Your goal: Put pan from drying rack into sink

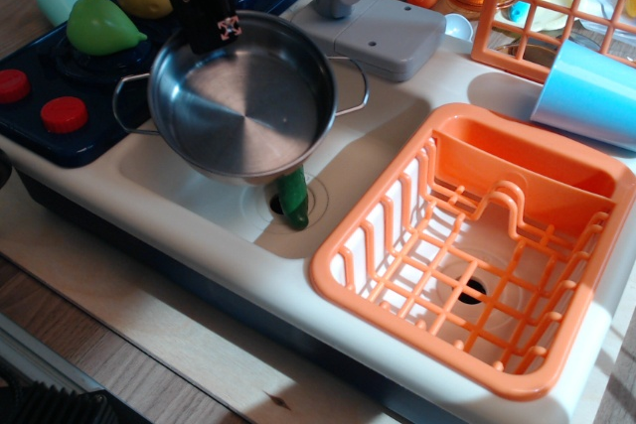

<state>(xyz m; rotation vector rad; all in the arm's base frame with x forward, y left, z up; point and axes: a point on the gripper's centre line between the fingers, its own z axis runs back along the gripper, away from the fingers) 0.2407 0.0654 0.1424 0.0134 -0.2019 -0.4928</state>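
Observation:
The shiny steel pan (238, 106) with two wire loop handles hangs tilted above the left part of the cream sink (204, 194). My black gripper (207, 35) is shut on the pan's far rim and holds it over the basin. The orange drying rack (477, 245) sits to the right of the sink with nothing in it. A green cucumber-like piece (293, 198) lies by the drain, partly hidden under the pan.
The grey faucet block (373, 22) stands behind the sink. A blue toy stove (60, 96) with a green pear (99, 25), a yellow lemon and red knobs is at the left. A light blue cup (591, 94) and an orange grid basket (556, 2) are at the back right.

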